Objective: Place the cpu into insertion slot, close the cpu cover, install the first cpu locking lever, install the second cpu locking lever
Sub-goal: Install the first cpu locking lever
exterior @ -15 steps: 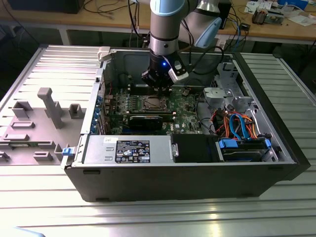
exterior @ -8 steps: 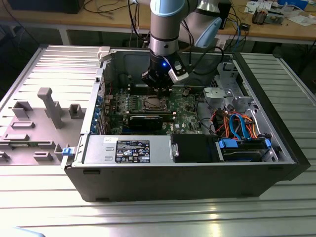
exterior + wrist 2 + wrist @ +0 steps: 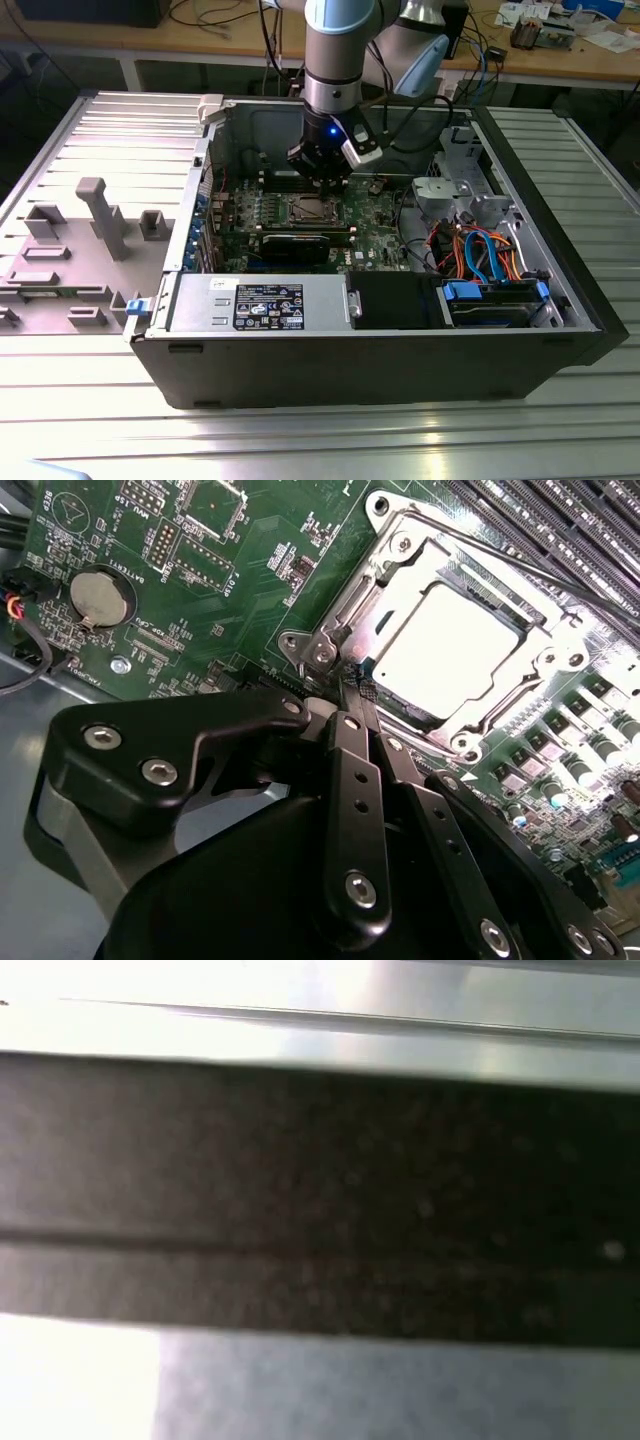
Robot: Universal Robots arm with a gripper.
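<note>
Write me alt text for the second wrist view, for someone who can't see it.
The black hand, fingers together, has its tips at a corner of the silver cpu cover, which lies closed over the cpu seated in the slot on the green board. A round coin battery sits on the board, and long black memory slots run beyond the socket.

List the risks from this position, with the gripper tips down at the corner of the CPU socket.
1. The gripper is closed, its tips touching the corner of the cpu cover; a slip could scrape the green board beside it.
2. The thin locking lever runs close along the memory slots; a swing off course might catch them.
</note>
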